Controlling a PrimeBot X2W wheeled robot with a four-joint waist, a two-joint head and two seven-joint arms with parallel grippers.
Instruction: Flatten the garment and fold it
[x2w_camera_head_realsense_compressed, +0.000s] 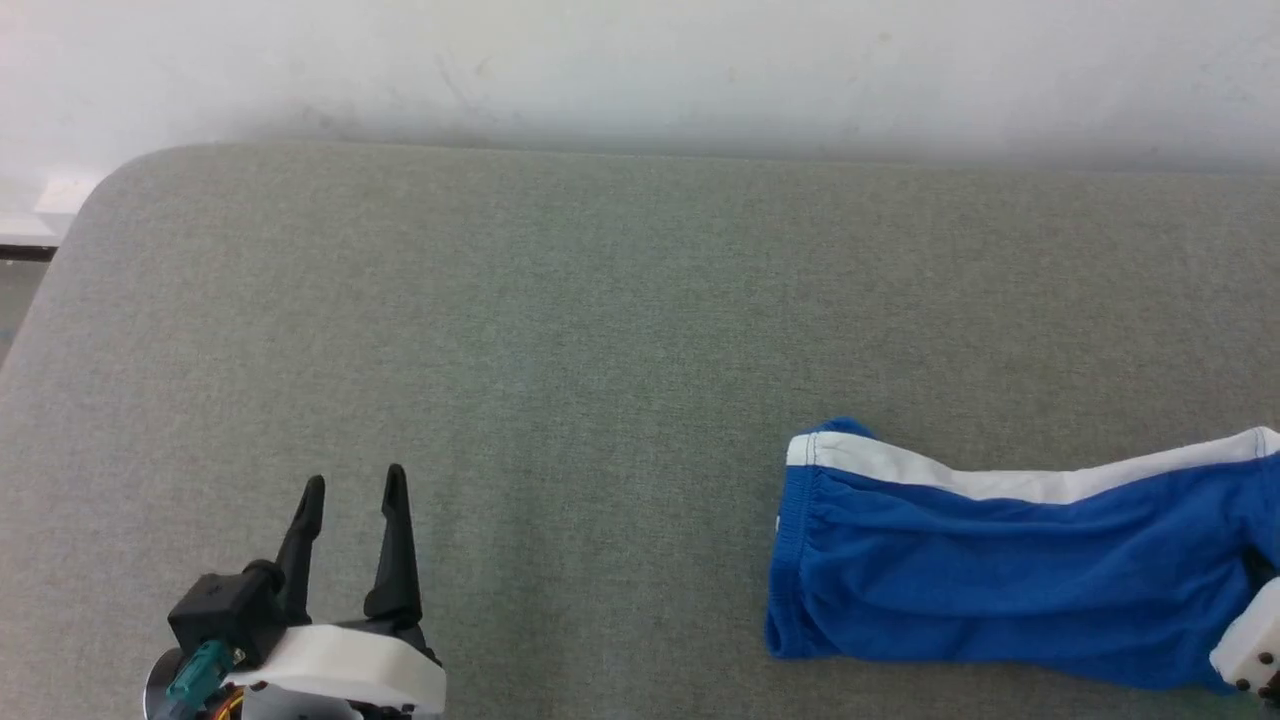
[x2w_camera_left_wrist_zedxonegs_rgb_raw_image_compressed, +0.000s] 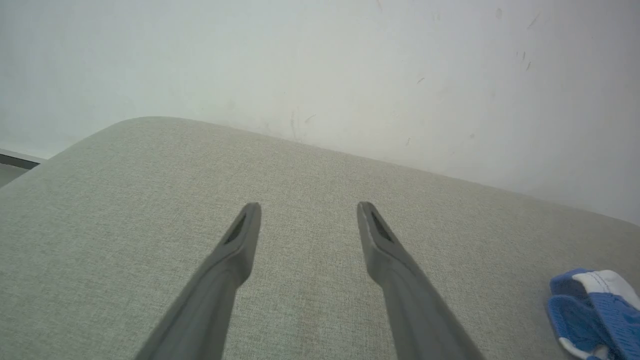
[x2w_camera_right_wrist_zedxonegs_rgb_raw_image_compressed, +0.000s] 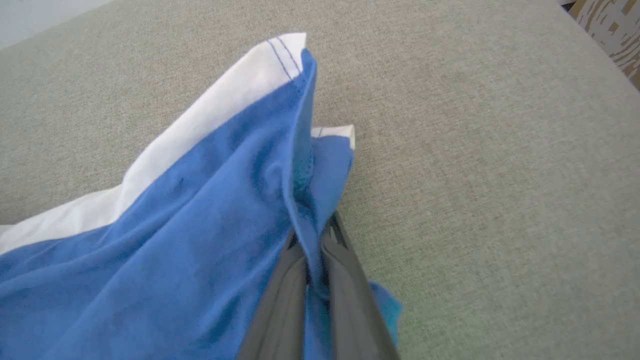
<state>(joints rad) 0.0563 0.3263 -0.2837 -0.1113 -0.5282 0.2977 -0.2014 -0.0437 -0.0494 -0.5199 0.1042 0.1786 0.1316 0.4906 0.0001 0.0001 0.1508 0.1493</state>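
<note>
Flattening step: right gripper (x2w_camera_right_wrist_zedxonegs_rgb_raw_image_compressed: 316, 235) jaws clamped the garment (x2w_camera_head_realsense_compressed: 1000, 580) hem between them; left gripper (x2w_camera_head_realsense_compressed: 355, 490) jaws stood wide and probably needed an opposite edge.

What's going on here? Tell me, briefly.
The robot is working on a blue garment lying in a long strip on the right of a grey padded surface. Its right gripper is shut on a fold of fabric near a white-banded edge. The left gripper is open over bare surface, apart from the garment. It isn't flattened yet.
</note>
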